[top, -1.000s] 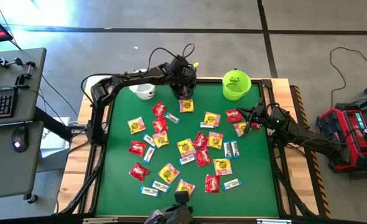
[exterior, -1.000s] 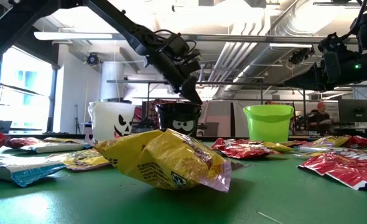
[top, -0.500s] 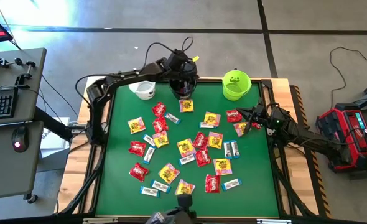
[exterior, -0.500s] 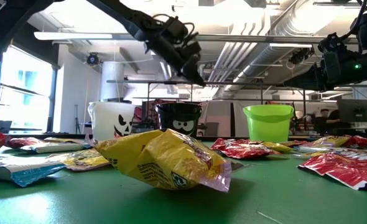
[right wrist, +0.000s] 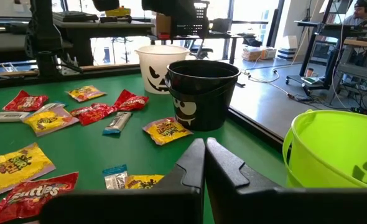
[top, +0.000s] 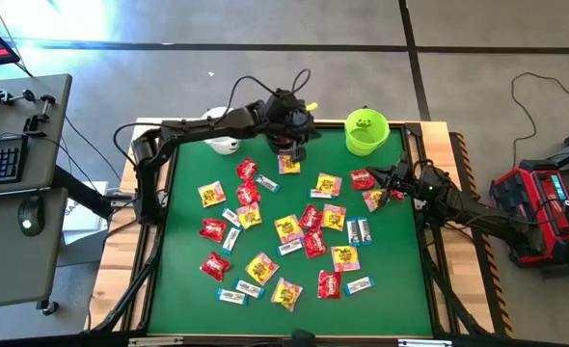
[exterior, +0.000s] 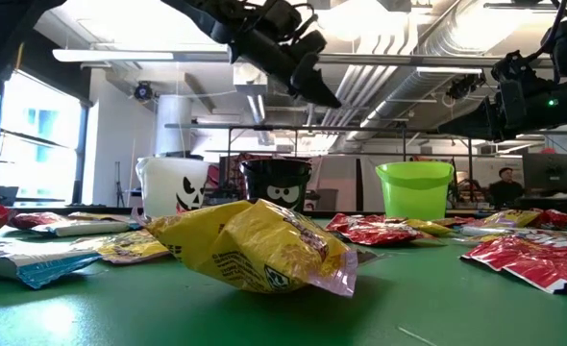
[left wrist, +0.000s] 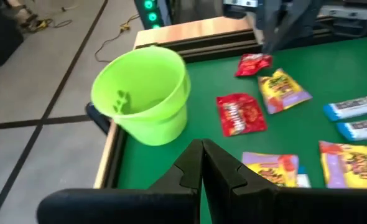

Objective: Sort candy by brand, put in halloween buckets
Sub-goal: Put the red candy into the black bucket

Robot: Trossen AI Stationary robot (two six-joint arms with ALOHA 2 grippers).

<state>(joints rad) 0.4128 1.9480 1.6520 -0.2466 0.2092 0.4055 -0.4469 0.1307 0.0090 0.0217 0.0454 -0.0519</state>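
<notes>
Many candy packets lie flat on the green table: red ones [top: 363, 179], yellow-and-pink ones [top: 287, 228], white-and-blue bars [top: 360, 285]. Three buckets stand along the far edge: white [exterior: 173, 187], black [exterior: 276, 183] and lime green [top: 365, 132]. My left gripper [left wrist: 202, 149] is shut and empty. It hangs high above the black bucket's right side [exterior: 328, 96] and faces the green bucket [left wrist: 143, 93]. My right gripper [right wrist: 205, 152] is shut and empty. It is well above the packets near the table's right edge [top: 379, 177].
A crumpled yellow packet [exterior: 250, 245] lies close in front of the low camera. Wooden borders [top: 453, 164] run along the table's sides. The open green cloth [top: 400, 270] at the near right holds few packets.
My left gripper has risen from just over the black bucket's mouth to well above it. It has also shifted a little toward the green bucket.
</notes>
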